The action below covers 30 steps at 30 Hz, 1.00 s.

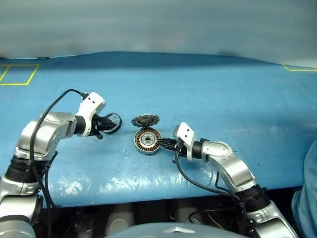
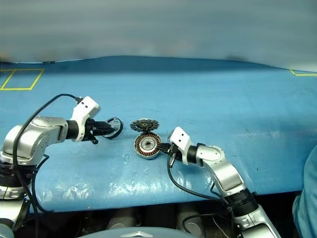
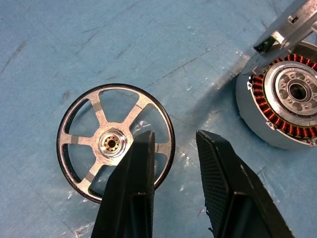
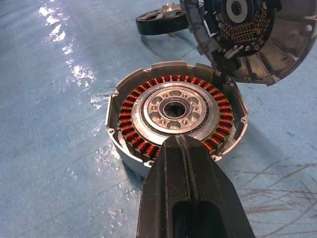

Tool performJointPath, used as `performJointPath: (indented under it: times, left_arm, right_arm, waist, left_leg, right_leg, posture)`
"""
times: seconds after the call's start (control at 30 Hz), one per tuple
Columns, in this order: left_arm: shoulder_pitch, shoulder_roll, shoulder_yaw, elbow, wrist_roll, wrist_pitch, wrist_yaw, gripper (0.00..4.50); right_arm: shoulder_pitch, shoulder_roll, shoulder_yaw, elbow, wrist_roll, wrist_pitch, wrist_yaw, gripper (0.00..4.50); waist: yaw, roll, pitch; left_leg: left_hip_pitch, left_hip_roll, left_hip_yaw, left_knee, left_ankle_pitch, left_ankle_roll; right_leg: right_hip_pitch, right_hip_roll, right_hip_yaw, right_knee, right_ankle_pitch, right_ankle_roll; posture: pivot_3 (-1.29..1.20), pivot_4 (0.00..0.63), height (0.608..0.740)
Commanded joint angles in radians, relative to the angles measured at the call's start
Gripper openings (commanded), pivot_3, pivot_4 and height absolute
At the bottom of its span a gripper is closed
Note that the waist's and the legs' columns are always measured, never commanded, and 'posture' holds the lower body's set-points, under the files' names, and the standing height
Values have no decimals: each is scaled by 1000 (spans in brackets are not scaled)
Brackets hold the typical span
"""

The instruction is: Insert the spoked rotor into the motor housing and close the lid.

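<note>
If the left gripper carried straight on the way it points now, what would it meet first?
Most likely the spoked rotor: the left gripper has one finger over its rim, the other beside it. Depth is unclear, so it may meet the blue table instead.

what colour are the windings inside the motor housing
Copper-red, ringing the silver hub of the motor housing; the right wrist view shows them best.

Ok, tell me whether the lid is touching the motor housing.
Touching. The right wrist view shows the lid standing tilted open, its lower edge resting on the far rim of the motor housing with no gap between them.
</note>
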Motion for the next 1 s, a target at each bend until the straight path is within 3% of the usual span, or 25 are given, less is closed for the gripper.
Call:
performJointPath:
  times: [0.03, 1.0]
  left_arm:
    - [-17, 2, 44, -12, -21, 24, 19, 1375]
    - [63, -46, 50, 63, -11, 19, 122, 1375]
  right_arm:
    - [-15, 2, -7, -12, 0, -20, 5, 0]
    - [-16, -10, -8, -9, -10, -20, 9, 0]
  waist:
    - [0, 0, 0]
    - [0, 0, 0]
  left_leg:
    - [0, 0, 0, 0, 0, 0]
    - [0, 0, 0, 0, 0, 0]
  right_leg:
    - [0, 0, 0, 0, 0, 0]
    - [0, 0, 0, 0, 1, -2]
  posture:
    - [0, 150, 740]
    - [0, 150, 740]
